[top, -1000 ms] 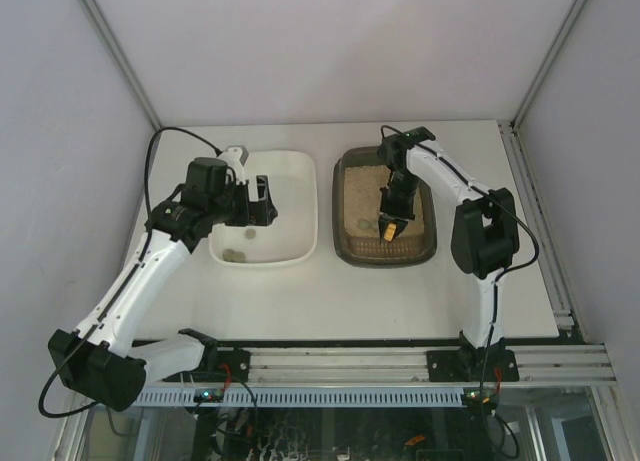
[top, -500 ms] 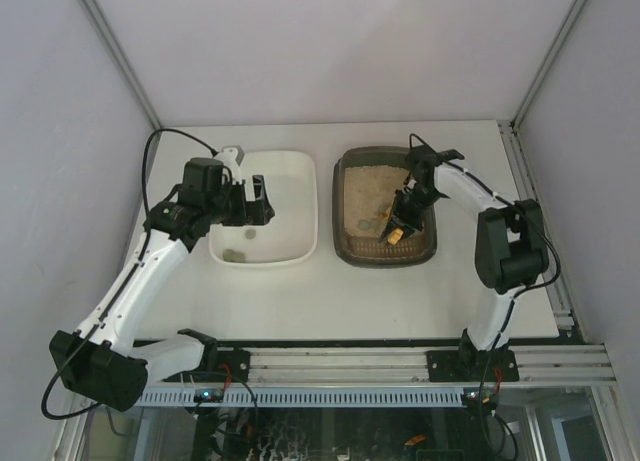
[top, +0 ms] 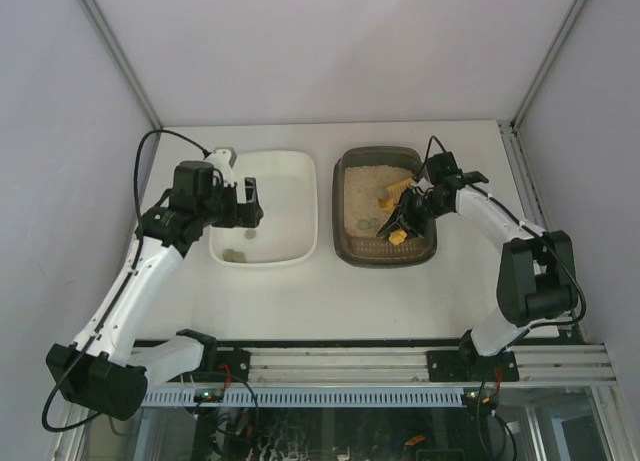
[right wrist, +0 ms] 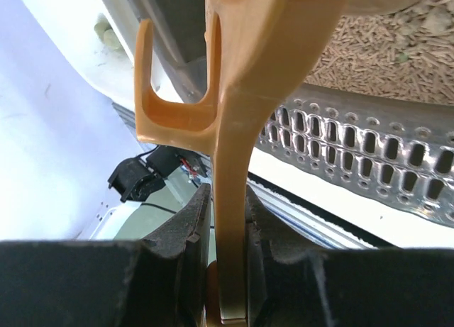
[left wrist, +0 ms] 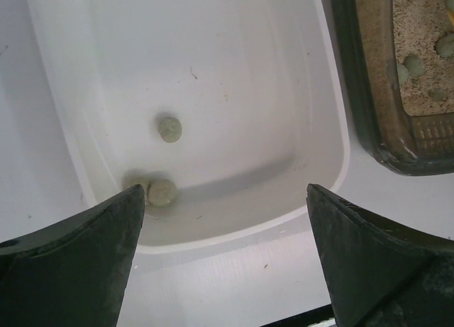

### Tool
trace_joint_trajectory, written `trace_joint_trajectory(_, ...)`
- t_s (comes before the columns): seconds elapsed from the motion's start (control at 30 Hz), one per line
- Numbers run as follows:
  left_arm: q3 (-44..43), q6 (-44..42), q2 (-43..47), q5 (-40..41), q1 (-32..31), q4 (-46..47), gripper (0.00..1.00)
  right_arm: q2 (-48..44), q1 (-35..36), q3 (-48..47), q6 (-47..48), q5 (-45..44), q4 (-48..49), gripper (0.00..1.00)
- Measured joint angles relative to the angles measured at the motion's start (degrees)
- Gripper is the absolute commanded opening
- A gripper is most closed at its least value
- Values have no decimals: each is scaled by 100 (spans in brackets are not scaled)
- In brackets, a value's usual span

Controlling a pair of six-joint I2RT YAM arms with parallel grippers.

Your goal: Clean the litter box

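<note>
The litter box is a dark tray of beige litter, right of centre. It also shows in the left wrist view, with greenish clumps on the litter. My right gripper hangs over its near right part, shut on the handle of an orange scoop. In the right wrist view the handle is pinched between both pads, above the box's slotted ledge and the litter. My left gripper is open and empty above the white tub.
The white tub holds two or three greenish clumps near its front left corner. A narrow strip of table separates tub and litter box. The aluminium rail runs along the near edge. Grey walls close both sides.
My right arm has swung its elbow out to the right and turned the wrist, so the scoop now lies across the litter box. My left gripper has drifted slightly left.
</note>
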State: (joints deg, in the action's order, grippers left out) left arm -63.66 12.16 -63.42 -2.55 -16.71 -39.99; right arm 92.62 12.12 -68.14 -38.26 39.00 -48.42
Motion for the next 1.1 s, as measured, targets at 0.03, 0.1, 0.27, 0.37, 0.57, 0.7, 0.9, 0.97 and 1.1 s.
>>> trace_joint_trajectory(0.03,20,-59,59,28,20,-17,100,-52,0,111,-20,94,146,0)
trace_joint_trajectory(0.1,31,-179,166,83,111,-72,100,-114,0,345,-59,262,470,0)
trace_joint_trajectory(0.27,96,-476,308,271,317,-199,100,-184,7,1005,-310,667,1587,0)
trace_joint_trajectory(0.37,111,-693,352,531,330,-317,100,-435,46,1735,-688,767,2706,0)
trace_joint_trajectory(0.57,306,-960,605,837,361,-437,100,-894,186,2844,-1169,809,4730,0)
trace_joint_trajectory(0.7,575,-1226,802,769,372,-496,100,-1086,216,3379,-1338,846,6081,0)
trace_joint_trajectory(0.9,1067,-1633,1198,326,387,-728,100,-1067,166,3882,-1711,1119,8015,0)
trace_joint_trajectory(0.97,1139,-1681,1327,282,389,-739,100,-896,153,3908,-1917,1241,8710,0)
trace_joint_trajectory(1.1,1252,-1694,1700,247,389,-730,100,-345,133,3934,-2518,1475,10122,0)
